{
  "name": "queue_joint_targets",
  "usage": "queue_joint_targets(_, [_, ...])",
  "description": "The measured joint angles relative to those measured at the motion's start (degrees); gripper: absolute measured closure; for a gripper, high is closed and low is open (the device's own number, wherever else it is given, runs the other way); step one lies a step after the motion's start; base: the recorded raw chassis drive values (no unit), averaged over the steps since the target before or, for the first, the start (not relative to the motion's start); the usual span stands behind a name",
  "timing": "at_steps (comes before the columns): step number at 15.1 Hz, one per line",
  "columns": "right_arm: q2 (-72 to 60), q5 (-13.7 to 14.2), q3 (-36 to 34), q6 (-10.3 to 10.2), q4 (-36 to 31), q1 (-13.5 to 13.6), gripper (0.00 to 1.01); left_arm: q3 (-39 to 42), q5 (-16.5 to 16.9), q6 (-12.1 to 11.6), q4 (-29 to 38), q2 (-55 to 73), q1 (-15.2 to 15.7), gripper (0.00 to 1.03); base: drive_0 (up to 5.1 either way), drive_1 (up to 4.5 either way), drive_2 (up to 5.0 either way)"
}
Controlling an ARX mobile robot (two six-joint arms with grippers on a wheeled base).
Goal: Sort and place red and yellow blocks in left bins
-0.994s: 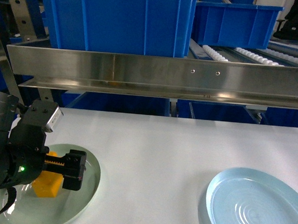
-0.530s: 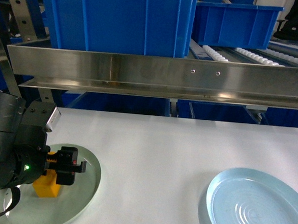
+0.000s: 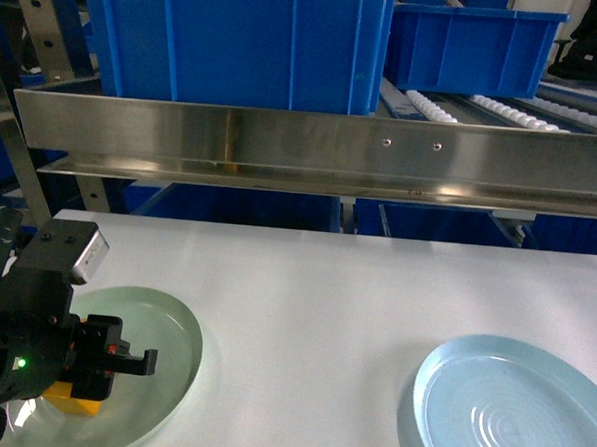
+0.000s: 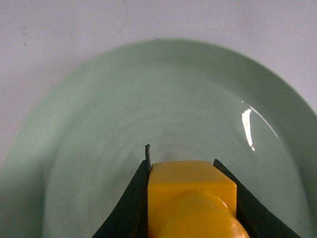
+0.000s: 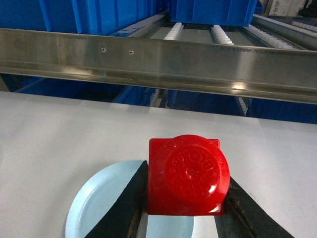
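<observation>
The yellow block (image 4: 190, 198) sits between my left gripper's (image 4: 182, 166) black fingers, which press against both of its sides over the pale green plate (image 4: 99, 124). In the head view this gripper (image 3: 111, 364) is low at the left over the green plate (image 3: 168, 327), with the yellow block (image 3: 69, 400) partly hidden under it. My right gripper (image 5: 185, 178) is shut on the red block (image 5: 187, 174), stud toward the camera, above the light blue plate (image 5: 99, 203); it is out of the head view. A large deep blue bin (image 3: 238, 40) stands on the rack behind.
A steel rail (image 3: 322, 150) runs across in front of the rack, above the white table's far edge. A smaller blue bin (image 3: 473, 47) sits at the back right on white rollers (image 3: 505, 112). The light blue plate (image 3: 514, 410) lies at the table's right front.
The left gripper has closed on the yellow block and pulled back toward the lower left over the green plate, with the block moving along.
</observation>
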State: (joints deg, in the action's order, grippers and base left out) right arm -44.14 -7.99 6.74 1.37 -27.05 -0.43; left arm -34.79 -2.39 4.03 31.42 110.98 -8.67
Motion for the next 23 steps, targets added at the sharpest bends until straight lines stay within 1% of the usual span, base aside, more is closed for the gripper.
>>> queue_joint_targets(1, [0.0,0.0,0.0,0.0,0.0,0.0,0.72,0.2,0.3,0.0,0.0,-1.3,0.3,0.77,0.0,0.00,0.0])
queue_joint_targets(2, [0.0,0.0,0.0,0.0,0.0,0.0,0.72,1.0,1.7,0.0,0.1,-6.1,1.2,0.77,0.0,0.00,0.0])
queue_joint_targets(3, [0.0,0.0,0.0,0.0,0.0,0.0,0.72,1.6,2.2,0.0,-0.3,-8.8,1.8,0.77,0.0,0.00,0.0])
queue_joint_targets(5, [0.0,0.0,0.0,0.0,0.0,0.0,0.72,1.9,3.9,0.1,-3.0,-13.8,2.7,0.77,0.0,0.00,0.0])
queue_joint_targets(7, [0.0,0.0,0.0,0.0,0.0,0.0,0.72,1.4,6.4,0.8,-7.2,-22.4,3.7,0.77,0.0,0.00,0.0])
queue_joint_targets(8, [0.0,0.0,0.0,0.0,0.0,0.0,0.72,0.2,8.3,2.3,-10.1,-26.1,4.3,0.77,0.0,0.00,0.0])
queue_joint_targets(10, [0.0,0.0,0.0,0.0,0.0,0.0,0.72,-1.7,11.2,4.8,-13.5,-32.2,4.8,0.77,0.0,0.00,0.0])
queue_joint_targets(12, [0.0,0.0,0.0,0.0,0.0,0.0,0.72,-2.1,13.6,6.0,-15.3,-36.8,5.4,0.77,0.0,0.00,0.0])
queue_joint_targets(13, [0.0,0.0,0.0,0.0,0.0,0.0,0.72,-2.1,15.4,6.1,-15.5,-39.2,5.9,0.77,0.0,0.00,0.0])
queue_joint_targets(14, [0.0,0.0,0.0,0.0,0.0,0.0,0.72,-2.1,16.5,6.0,-15.0,-40.8,6.2,0.77,0.0,0.00,0.0])
queue_joint_targets(15, [0.0,0.0,0.0,0.0,0.0,0.0,0.72,-1.7,17.6,5.3,-12.7,-41.4,6.4,0.77,0.0,0.00,0.0])
queue_joint_targets(16, [0.0,0.0,0.0,0.0,0.0,0.0,0.72,-0.9,17.9,4.5,-10.8,-41.4,6.6,0.77,0.0,0.00,0.0])
queue_joint_targets(19, [0.0,0.0,0.0,0.0,0.0,0.0,0.72,-0.3,17.9,4.3,-11.0,-41.2,6.6,0.77,0.0,0.00,0.0])
queue_joint_targets(23, [0.0,0.2,0.0,0.0,-0.1,0.0,0.72,-0.3,18.3,3.9,-11.0,-41.2,6.3,0.77,-4.8,2.64,2.6])
